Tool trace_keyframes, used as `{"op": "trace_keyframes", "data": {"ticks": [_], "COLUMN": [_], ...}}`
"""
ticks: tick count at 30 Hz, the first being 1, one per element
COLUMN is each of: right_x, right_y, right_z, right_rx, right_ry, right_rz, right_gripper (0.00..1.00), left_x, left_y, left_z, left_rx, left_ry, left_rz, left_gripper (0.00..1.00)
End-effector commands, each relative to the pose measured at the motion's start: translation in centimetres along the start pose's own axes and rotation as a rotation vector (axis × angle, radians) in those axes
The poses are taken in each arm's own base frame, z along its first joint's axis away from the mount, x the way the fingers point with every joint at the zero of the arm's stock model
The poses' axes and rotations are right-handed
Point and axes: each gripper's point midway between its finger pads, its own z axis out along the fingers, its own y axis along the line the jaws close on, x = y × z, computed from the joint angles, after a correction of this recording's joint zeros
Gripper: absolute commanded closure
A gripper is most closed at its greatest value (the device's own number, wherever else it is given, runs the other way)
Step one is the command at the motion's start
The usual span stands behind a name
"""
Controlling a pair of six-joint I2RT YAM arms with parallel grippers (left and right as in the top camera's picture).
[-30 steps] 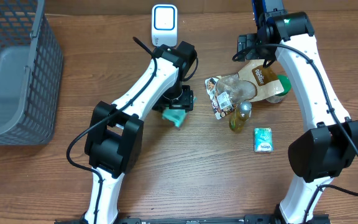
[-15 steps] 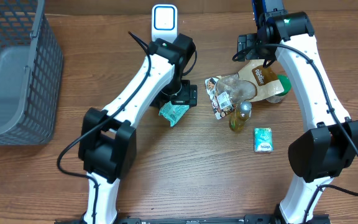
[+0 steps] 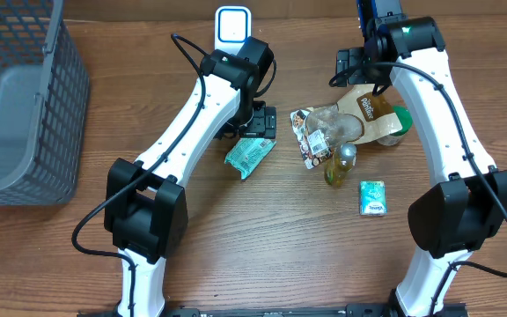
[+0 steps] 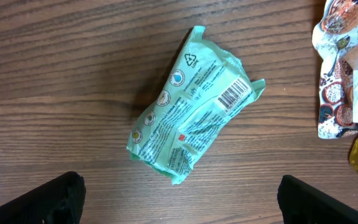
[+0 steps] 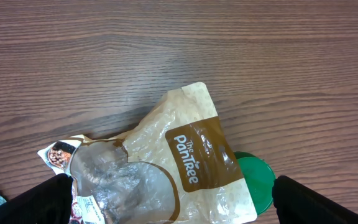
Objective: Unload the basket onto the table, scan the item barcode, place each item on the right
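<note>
the green packet lies barcode-up on the table, below the left gripper, whose jaws are spread wide and empty. the left arm crosses between the packet and the scanner. a printed pouch and a bottle crowd its right. the right gripper, wide and empty, hangs over a brown bag.

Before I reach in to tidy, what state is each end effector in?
Left end effector: open, empty, above the green plastic packet.
Right end effector: open, empty.
</note>
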Motion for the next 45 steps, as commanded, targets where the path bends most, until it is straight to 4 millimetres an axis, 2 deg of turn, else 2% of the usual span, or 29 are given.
{"op": "trace_keyframes", "data": {"ticks": [1, 23, 26, 30, 34, 36, 39, 45], "right_x": [-0.1, -0.1, -0.3, -0.6, -0.8, -0.8, -0.6, 1.0], "right_y": [-0.3, -0.3, -0.1, 1.2, 2.7, 2.8, 2.1, -1.3], "right_z": [0.1, 0.1, -0.6, -3.8, -8.6, -11.3, -15.8, -25.0], "right_rx": [0.014, 0.014, 0.008, -0.023, -0.072, -0.095, -0.128, -0.182], "right_ry": [-0.003, -0.003, -0.020, -0.085, -0.183, -0.238, -0.334, -0.537], "right_rz": [0.009, 0.009, 0.006, -0.015, -0.041, -0.043, -0.027, 0.033], "right_gripper": [0.00, 0.00, 0.00, 0.00, 0.00, 0.00, 0.00, 0.00], "left_x": [-0.7, -0.8, -0.8, -0.8, -0.8, -0.8, -0.8, -0.8], "left_y": [0.1, 0.2, 0.1, 0.1, 0.1, 0.1, 0.1, 0.1], "left_z": [-1.2, -1.2, -1.2, -1.2, -1.2, -1.2, -1.2, -1.2], "left_rx": [0.001, 0.001, 0.001, 0.001, 0.001, 0.001, 0.001, 0.001], "left_ry": [-0.043, -0.044, -0.044, -0.044, -0.044, -0.044, -0.044, -0.044], "left_rz": [0.008, 0.008, 0.008, 0.008, 0.008, 0.008, 0.008, 0.008], "left_gripper": [0.00, 0.00, 0.00, 0.00, 0.01, 0.01, 0.01, 0.01]}}
